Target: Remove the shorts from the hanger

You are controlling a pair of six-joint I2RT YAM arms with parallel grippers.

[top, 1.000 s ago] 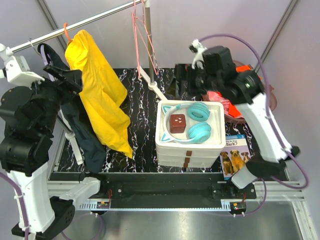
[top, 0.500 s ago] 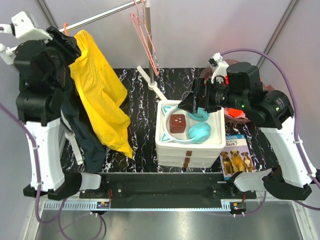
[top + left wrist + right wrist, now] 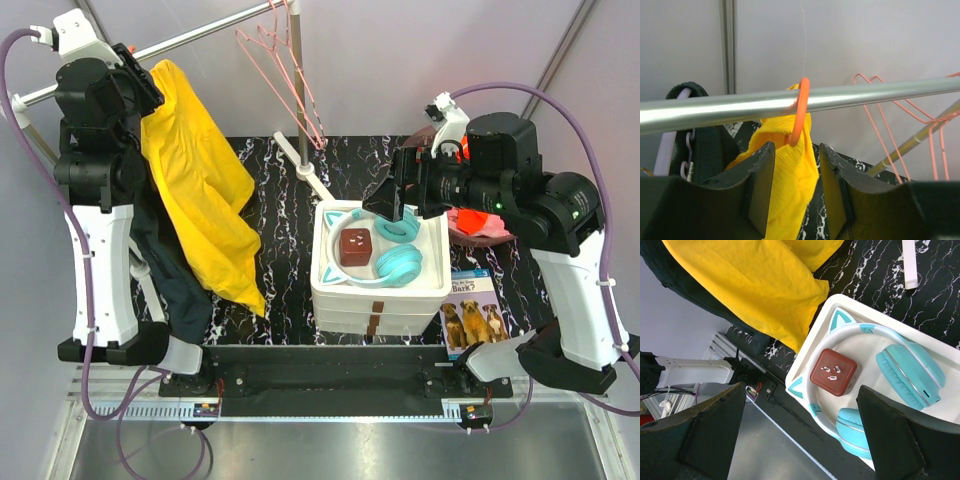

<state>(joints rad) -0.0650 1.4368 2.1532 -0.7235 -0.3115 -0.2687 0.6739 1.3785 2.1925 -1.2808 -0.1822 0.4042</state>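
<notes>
The yellow shorts [image 3: 200,190] hang from an orange hanger whose hook [image 3: 801,107] sits over the metal rail [image 3: 865,95] at the back left. My left gripper [image 3: 796,150] is raised to the rail, just below the hook. Its jaws stand partly open on either side of the top of the shorts [image 3: 790,170], with a gap still showing at the right finger. My right gripper [image 3: 800,395] hovers wide open over the white tray [image 3: 325,280], holding nothing. In the right wrist view the shorts [image 3: 755,285] hang at the upper left.
A dark garment [image 3: 175,280] hangs beside the shorts on the left. Empty pink hangers [image 3: 290,70] hang further right on the rail. The tray holds teal headphones [image 3: 398,262] and a brown cube [image 3: 354,246]. A dog booklet [image 3: 470,310] lies at the right.
My left arm has moved to the rail and its jaws have narrowed around the shorts' top. My right arm has shifted a little over the tray. The pink hangers have swayed.
</notes>
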